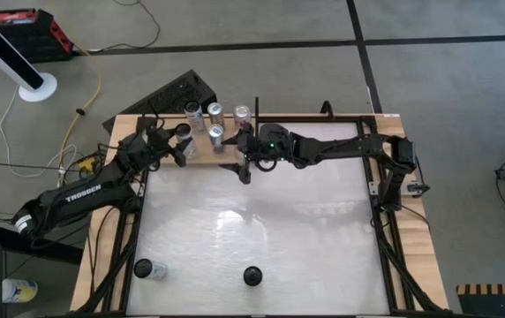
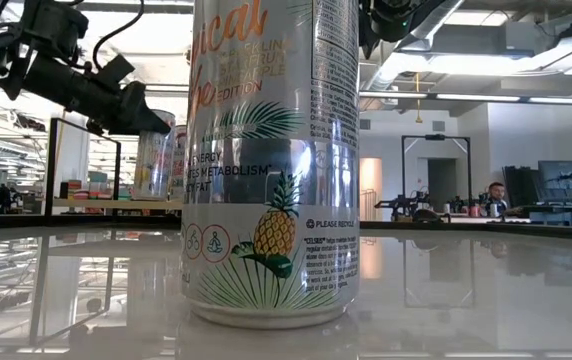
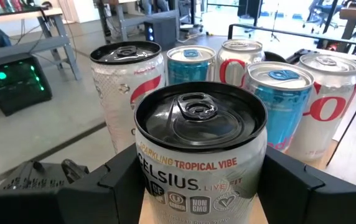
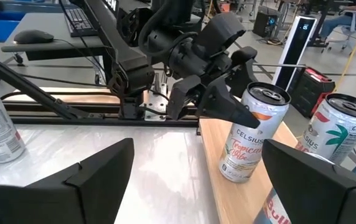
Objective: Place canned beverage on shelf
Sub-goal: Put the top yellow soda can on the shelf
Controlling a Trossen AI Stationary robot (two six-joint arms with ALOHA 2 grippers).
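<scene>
A Celsius can [image 3: 200, 146] with a black top stands at the near left corner of the pale wooden shelf [image 4: 224, 186], in front of several other cans [image 3: 277, 99]. My left gripper [image 1: 182, 146] is shut on it; the right wrist view also shows this can [image 4: 252, 134] and the left gripper's fingers [image 4: 224, 102]. My right gripper [image 4: 193, 186] is wide open and empty just off the shelf's near edge, and it also shows in the high view [image 1: 245, 163]. My left gripper pinches the Celsius can's side wall [image 3: 147, 168] between its two fingers, one on each side, at its upper half. The fingers come slanting down from the table's left. The can stands upright with its base [image 4: 235, 177] on the shelf.
Several cans [image 1: 215, 115] stand in rows on the shelf at the table's far edge, with a thin black upright [image 1: 255, 110] by them. Two more cans stand near the front edge of the white table, one at the left [image 1: 151, 269] and one in the middle [image 1: 252, 276], close before the low camera [image 2: 271, 160].
</scene>
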